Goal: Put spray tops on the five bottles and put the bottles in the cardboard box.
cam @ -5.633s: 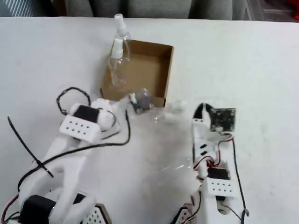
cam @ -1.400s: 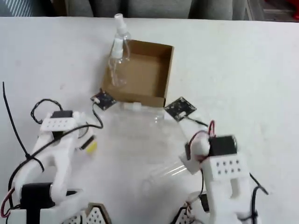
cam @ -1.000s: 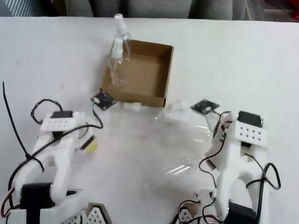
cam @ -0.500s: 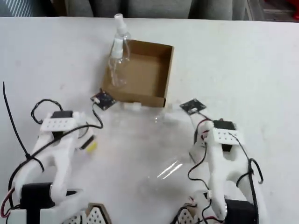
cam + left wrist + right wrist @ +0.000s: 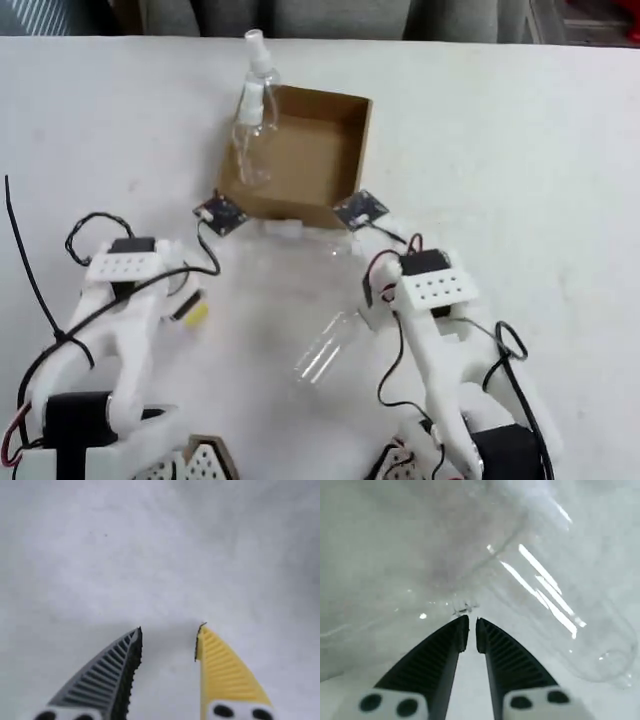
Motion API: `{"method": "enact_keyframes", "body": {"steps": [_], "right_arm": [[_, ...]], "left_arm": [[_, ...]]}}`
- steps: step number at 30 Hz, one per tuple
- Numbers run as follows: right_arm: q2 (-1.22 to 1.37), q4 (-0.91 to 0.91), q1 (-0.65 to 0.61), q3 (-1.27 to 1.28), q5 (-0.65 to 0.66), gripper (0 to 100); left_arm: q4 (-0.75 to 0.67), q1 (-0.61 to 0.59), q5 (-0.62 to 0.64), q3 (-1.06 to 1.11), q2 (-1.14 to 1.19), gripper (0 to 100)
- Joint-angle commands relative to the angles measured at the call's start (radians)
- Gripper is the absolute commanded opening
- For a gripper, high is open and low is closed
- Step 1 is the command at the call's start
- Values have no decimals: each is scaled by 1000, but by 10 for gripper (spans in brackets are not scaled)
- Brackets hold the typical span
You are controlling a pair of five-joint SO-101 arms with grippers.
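Two bottles with spray tops (image 5: 252,100) are standing at the far left corner of the cardboard box (image 5: 320,165); from the high view you cannot tell whether they are inside its wall or just against it. One clear bottle (image 5: 322,348) is lying on its side on the desk (image 5: 520,130) in front of the box. The right wrist view is giving you what the high view is not: your right tool (image 5: 470,621) is sitting with its black fingers nearly together, a thin slit between them, gripping nothing, and the lying bottle is just beyond its tips, apart from them. The left wrist view is showing your left tool (image 5: 167,630) partly open, grey and yellow fingers hanging over bare desk, holding nothing. In the high view its yellow finger is lying well apart from the clear bottle.
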Motion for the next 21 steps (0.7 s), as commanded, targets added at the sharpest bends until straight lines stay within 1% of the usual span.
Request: {"method": "enact_keyframes", "body": {"steps": [1,9,12,14,17,19,21], "right_arm": [[-4,-28,-67,-40,-20,18],[-10,-74,-205,-46,-18,18],[-18,-67,-222,-49,-17,18],[-18,-45,-197,-72,-9,18],[-18,41,-120,-175,-5,19],[-18,128,-62,-276,51,36],[-15,225,-7,-385,133,87]], "left_arm": [[-15,-12,9,-3,-31,181],[-15,-12,9,-3,-31,181],[-15,-12,9,-3,-31,181],[-14,-12,9,-3,-31,181],[-14,-12,11,-3,-31,181],[-15,-12,11,-3,-31,181],[-15,-12,11,-3,-31,181]]}}
